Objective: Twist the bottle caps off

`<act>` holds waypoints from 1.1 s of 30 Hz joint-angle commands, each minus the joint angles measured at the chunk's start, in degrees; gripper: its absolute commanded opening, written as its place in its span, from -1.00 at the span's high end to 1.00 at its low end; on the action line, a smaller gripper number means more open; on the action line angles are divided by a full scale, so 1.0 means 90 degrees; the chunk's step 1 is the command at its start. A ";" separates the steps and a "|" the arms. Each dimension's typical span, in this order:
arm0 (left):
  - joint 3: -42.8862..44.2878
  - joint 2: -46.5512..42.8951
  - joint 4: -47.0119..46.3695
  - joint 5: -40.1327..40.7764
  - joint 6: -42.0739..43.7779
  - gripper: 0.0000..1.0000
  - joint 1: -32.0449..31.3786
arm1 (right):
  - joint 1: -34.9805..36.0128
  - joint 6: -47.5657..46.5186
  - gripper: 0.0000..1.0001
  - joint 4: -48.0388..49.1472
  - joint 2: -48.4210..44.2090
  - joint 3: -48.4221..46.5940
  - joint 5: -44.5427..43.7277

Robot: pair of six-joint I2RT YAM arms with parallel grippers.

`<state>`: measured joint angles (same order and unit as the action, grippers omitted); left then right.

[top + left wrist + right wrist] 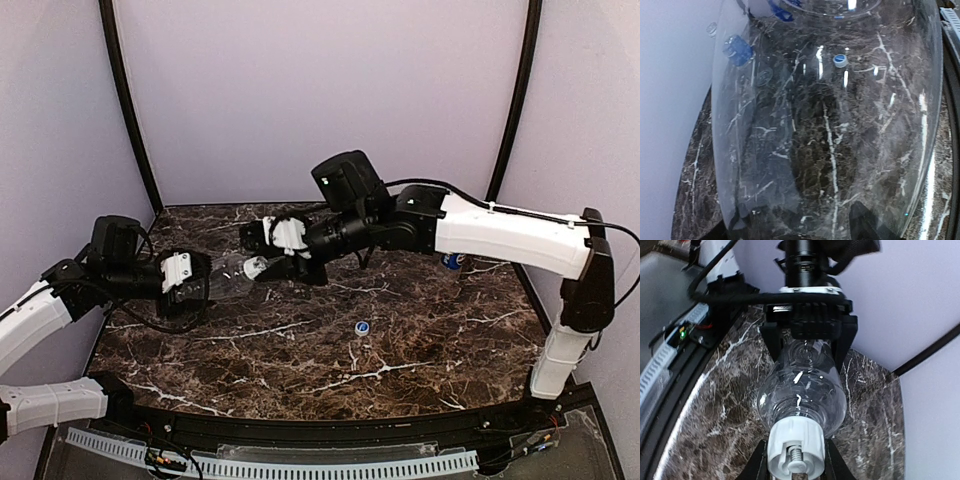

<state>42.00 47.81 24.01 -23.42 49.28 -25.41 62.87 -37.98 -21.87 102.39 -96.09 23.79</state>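
Note:
The unlabelled clear bottle (228,276) hangs tilted above the table between both grippers. My left gripper (198,284) is shut on its base end; in the left wrist view the bottle wall (830,150) fills the frame. My right gripper (264,260) is shut on the bottle's white cap (254,267). In the right wrist view the white cap (796,447) sits between my black fingers (756,467), with the bottle (802,390) running away to the left gripper (810,322). A loose blue cap (362,327) lies on the table, also seen through the bottle (840,60).
A bottle with a blue label (452,261) shows partly behind the right arm at the back right. The dark marble table (300,370) has white walls on three sides and a black rail (330,440) along the near edge.

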 commanded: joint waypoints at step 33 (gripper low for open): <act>0.0246 -0.0085 0.0654 -0.0958 -0.0302 0.43 -0.0028 | 0.0704 -0.4226 0.46 0.1580 -0.0543 0.1455 -0.1383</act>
<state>42.22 47.88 32.67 -29.63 47.88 -25.41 68.53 -76.36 -8.56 98.56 -84.25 11.31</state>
